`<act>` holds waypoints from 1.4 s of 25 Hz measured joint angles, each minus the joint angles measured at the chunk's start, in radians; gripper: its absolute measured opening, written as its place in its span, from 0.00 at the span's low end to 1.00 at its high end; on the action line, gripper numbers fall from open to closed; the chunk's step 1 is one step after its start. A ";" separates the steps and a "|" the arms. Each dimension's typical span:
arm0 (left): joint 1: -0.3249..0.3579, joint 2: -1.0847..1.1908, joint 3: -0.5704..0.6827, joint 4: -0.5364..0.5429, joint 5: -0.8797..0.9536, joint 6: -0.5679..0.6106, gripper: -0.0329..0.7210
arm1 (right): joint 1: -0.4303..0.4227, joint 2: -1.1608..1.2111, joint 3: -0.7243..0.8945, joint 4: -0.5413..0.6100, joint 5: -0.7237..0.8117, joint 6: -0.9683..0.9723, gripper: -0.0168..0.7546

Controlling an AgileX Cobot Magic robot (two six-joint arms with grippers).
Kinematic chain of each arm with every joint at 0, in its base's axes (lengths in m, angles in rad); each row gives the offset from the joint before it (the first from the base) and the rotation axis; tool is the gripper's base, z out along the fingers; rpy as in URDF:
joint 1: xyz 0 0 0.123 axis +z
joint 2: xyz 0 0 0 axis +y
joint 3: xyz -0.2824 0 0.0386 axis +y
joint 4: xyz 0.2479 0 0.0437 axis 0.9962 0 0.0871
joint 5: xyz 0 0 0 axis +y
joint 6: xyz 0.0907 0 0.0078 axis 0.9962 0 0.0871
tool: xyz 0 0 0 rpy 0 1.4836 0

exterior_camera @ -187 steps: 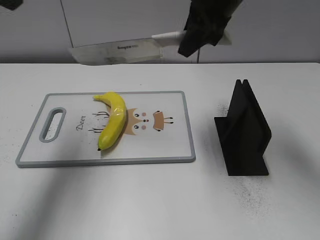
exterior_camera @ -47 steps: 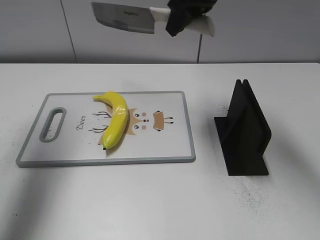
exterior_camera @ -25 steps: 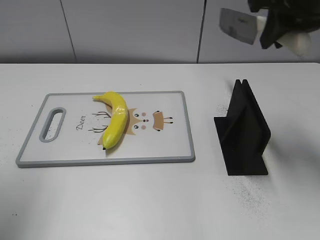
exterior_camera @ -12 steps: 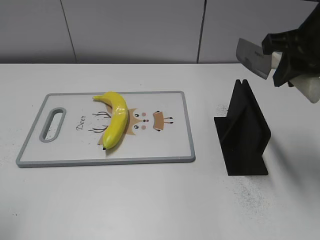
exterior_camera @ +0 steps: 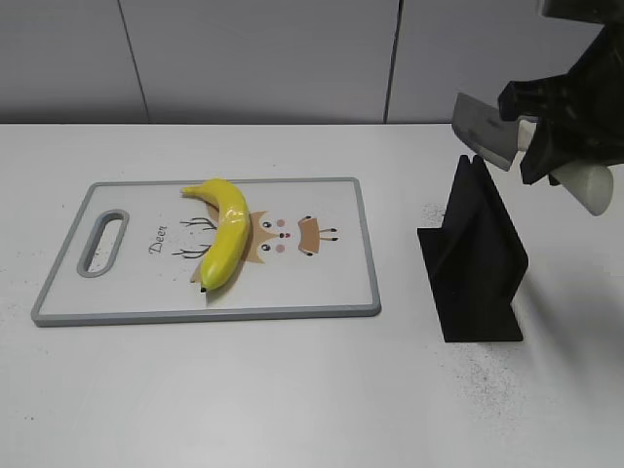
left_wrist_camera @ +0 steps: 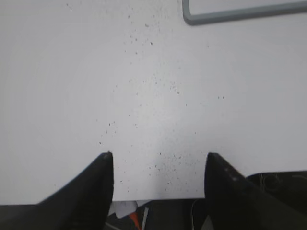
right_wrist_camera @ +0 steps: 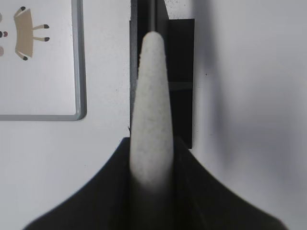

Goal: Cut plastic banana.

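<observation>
I see the glossy yellow plastic banana lying on the white grey-rimmed cutting board, left half of the table. It looks light, rigid and slick, likely to skid under a blade, so I'd pin it near the stem end. My right gripper pinches the white-handled cleaver above the black slotted knife stand near the right edge. My left gripper hangs spread and empty over bare table; nothing blocks the banana.
</observation>
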 joint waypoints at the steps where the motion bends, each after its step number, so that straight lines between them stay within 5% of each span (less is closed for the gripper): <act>1: 0.000 -0.031 0.000 -0.002 -0.003 0.000 0.79 | 0.000 0.009 0.000 0.002 0.000 0.000 0.23; 18: 0.000 -0.500 0.005 -0.020 -0.002 0.000 0.75 | 0.040 0.061 0.000 -0.001 0.077 -0.006 0.23; 35: 0.000 -0.519 0.009 -0.022 0.001 0.000 0.75 | 0.094 0.065 0.103 -0.025 0.067 0.016 0.23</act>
